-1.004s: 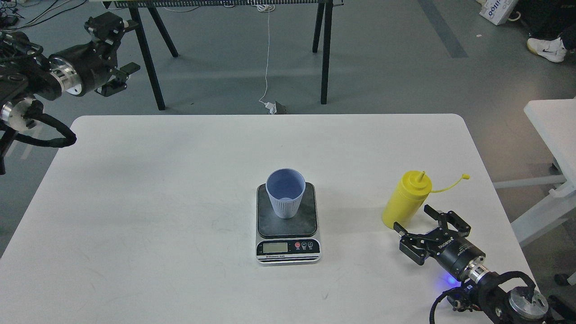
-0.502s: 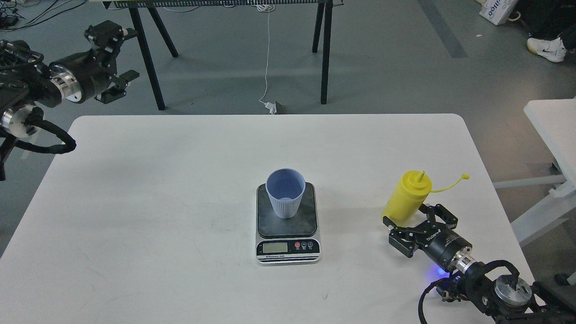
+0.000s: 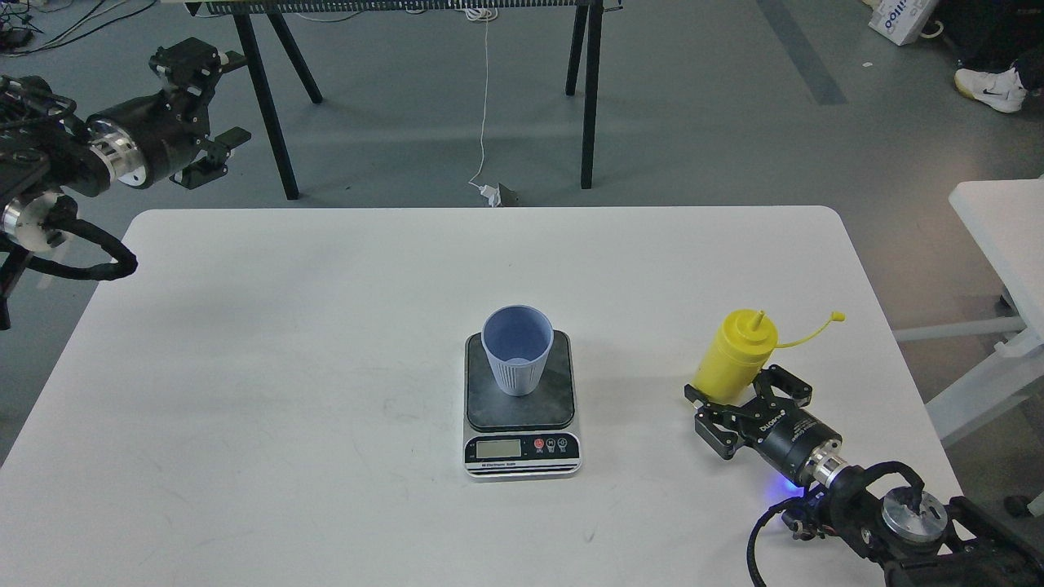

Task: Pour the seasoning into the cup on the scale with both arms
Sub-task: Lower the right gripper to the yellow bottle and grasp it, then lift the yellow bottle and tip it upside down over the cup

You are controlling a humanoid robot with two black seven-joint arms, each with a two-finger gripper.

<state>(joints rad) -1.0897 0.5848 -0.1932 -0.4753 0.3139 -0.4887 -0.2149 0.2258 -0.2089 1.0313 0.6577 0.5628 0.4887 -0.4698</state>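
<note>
The yellow seasoning bottle (image 3: 732,355) stands upright on the right side of the white table (image 3: 285,367), its tethered cap hanging off to the right. My right gripper (image 3: 739,385) has one finger on each side of the bottle's lower body. I cannot tell whether the fingers touch it. The light blue-grey cup (image 3: 517,350) stands upright on the dark plate of the scale (image 3: 522,447) at the table's middle. My left gripper (image 3: 218,102) is open and empty, held high beyond the table's far left corner.
Black trestle legs (image 3: 273,122) and a white cable (image 3: 484,106) are on the floor beyond the table's far edge. A second white table (image 3: 999,220) stands to the right. The bottle is close to the table's right edge.
My right gripper has moved forward and left, and its fingers are now on either side of the bottle's base. The bottle has tilted or shifted slightly. My left arm has stayed almost still.
</note>
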